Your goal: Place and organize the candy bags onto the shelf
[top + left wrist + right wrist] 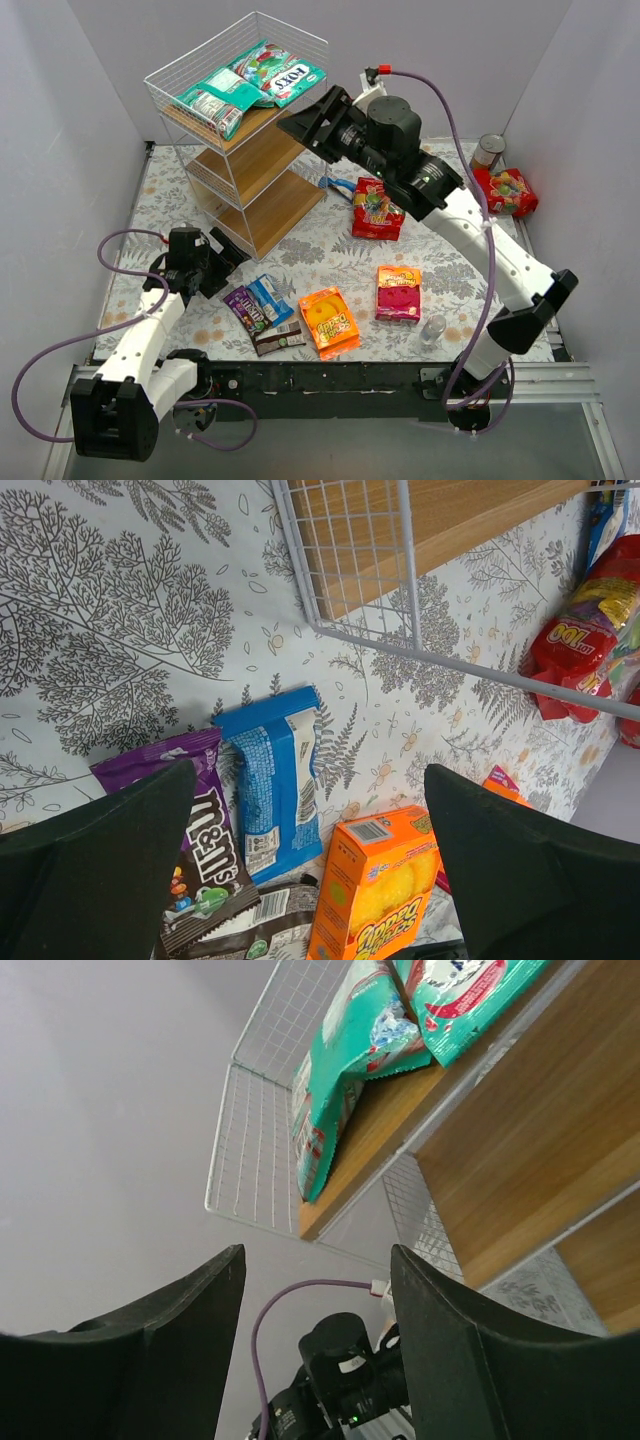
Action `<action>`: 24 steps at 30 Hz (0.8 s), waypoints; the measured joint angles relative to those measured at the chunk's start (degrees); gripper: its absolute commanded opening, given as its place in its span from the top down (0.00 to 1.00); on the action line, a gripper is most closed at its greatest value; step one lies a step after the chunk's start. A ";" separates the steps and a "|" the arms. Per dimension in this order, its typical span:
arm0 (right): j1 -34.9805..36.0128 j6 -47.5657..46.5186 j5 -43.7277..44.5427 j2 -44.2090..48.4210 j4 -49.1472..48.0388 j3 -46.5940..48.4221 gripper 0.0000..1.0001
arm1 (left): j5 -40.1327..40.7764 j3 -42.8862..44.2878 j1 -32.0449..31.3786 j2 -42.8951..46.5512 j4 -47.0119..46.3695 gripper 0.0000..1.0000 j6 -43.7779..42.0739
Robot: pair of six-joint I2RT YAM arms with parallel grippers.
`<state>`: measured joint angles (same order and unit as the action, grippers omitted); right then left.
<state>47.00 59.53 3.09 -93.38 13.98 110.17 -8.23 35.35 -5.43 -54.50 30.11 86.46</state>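
Right tool [300, 122] is held high beside the top tier of the shelf [262, 160], fingers apart, nothing between them. Left tool [226, 258] is held low near the shelf's foot, fingers also spread and empty, pointed at the small packs.

- Top tier: teal-green bags [250, 85] are laid overlapping. The 2 lower boards are seen bare.
- Worktop [320, 250]: purple pack [243, 307], blue pack [270, 298] and brown pack [278, 340] are bunched together. Orange bag [330, 320] lies just beside them, pink-orange bag [398, 292] further right. 2 red bags [378, 210] are left, 1 near the shelf, 1 at the far right.

Handling, as judged: packets are taken to be light and soft, with loose contents that shift. Glossy film is likely slippery. A pinch on a crimped end seam is favoured. The blue pack is best approached at its free upper end.
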 measured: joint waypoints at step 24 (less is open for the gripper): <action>-23.87 -16.24 0.13 25.40 13.70 -36.61 0.09 | -9.22 -6.01 -1.99 3.30 -0.04 0.02 3.72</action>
<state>23.14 43.29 3.22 -67.99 27.68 73.56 -17.45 29.34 -7.42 -51.20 30.06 90.17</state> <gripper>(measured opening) 0.915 0.981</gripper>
